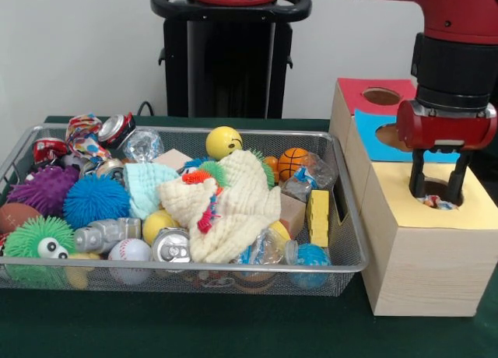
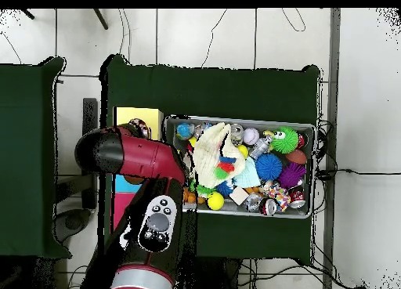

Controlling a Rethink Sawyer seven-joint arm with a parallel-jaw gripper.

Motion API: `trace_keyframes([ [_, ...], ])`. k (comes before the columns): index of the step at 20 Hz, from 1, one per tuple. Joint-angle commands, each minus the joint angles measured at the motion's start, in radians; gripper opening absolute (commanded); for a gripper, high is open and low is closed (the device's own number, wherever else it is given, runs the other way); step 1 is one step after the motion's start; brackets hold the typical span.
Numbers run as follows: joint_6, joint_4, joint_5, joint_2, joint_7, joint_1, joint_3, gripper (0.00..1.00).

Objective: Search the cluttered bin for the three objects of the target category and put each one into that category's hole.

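My gripper [image 1: 438,193] hangs straight down over the hole [image 1: 430,188] in the yellow top of the pale wooden box [image 1: 424,257]. Its fingers [image 1: 418,175] stand apart, tips at the hole's rim. A spotted cloth piece [image 1: 438,204] lies in the hole, just below the tips and free of them. The wire mesh bin [image 1: 342,249] stands beside the box and is full of clutter. Another spotted piece [image 1: 84,138] lies at the bin's far corner, away from the boxes. In the overhead view my arm [image 2: 133,157] covers the gripper; the yellow top [image 2: 135,116] and bin [image 2: 235,120] show.
A blue-topped box [image 1: 373,144] and a red-topped box [image 1: 359,89] stand behind the yellow one. In the bin lie a large cream waffle cloth [image 1: 233,210], a pale blue cloth [image 1: 148,183], spiky balls [image 1: 95,201], cans [image 1: 171,245] and a yellow ball [image 1: 223,142].
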Motion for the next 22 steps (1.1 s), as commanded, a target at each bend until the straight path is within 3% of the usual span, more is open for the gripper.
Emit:
trace_keyframes([
  [1, 0.245, -0.011, -0.021, -0.021, 0.245, 0.003, -0.027, 1.00],
  [13, 0.220, 0.015, -0.018, -0.032, 0.247, 0.002, -0.024, 1.00],
  [14, 0.213, 0.017, -0.019, -0.033, 0.246, 0.002, -0.026, 0.00],
  [22, 0.221, 0.009, -0.022, -0.029, 0.247, 0.004, -0.042, 0.00],
])
